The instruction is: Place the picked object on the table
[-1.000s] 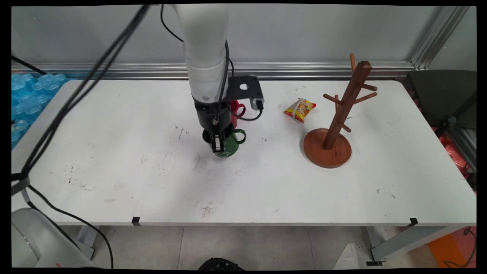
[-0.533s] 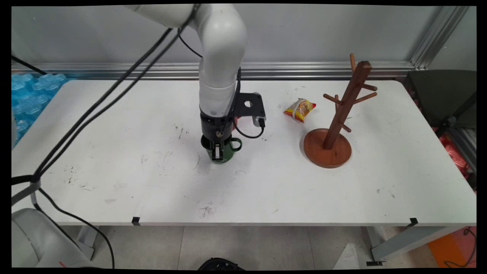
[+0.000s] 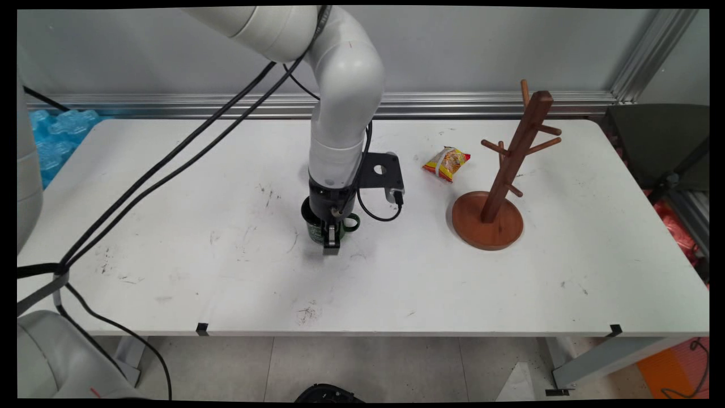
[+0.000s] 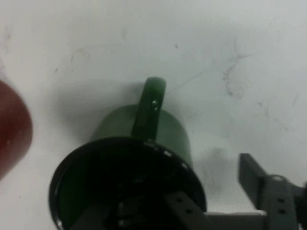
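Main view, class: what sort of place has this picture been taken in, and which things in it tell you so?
Probably a robotics lab or test bench: a white robot arm with hanging black cables works over a scuffed white table, beside a silver aluminium frame rail along the wall.

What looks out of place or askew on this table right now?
Nothing stands out. The green mug stands upright under the gripper, the mug tree stands upright, and the snack packet lies closed. No spill shows.
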`<action>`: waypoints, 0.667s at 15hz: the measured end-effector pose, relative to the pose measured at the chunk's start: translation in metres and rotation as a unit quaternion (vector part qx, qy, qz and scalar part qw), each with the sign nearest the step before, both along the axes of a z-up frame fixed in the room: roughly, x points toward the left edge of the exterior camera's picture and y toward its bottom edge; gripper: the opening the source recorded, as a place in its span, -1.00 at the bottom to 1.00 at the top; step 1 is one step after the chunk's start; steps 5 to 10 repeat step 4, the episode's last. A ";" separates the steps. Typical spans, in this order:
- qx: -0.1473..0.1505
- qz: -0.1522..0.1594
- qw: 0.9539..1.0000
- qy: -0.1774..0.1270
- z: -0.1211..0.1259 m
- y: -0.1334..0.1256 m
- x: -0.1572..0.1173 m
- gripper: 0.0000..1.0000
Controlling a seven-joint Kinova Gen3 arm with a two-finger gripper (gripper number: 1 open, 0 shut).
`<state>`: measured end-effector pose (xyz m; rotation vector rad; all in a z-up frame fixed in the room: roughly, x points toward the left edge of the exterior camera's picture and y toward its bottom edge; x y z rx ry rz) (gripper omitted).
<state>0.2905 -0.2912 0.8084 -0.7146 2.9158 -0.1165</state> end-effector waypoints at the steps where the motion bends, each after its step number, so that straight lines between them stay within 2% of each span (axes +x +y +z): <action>1: 0.000 0.000 1.000 0.002 -0.001 0.001 -0.001 1.00; 10: -0.002 0.000 1.000 0.009 0.001 0.001 -0.003 1.00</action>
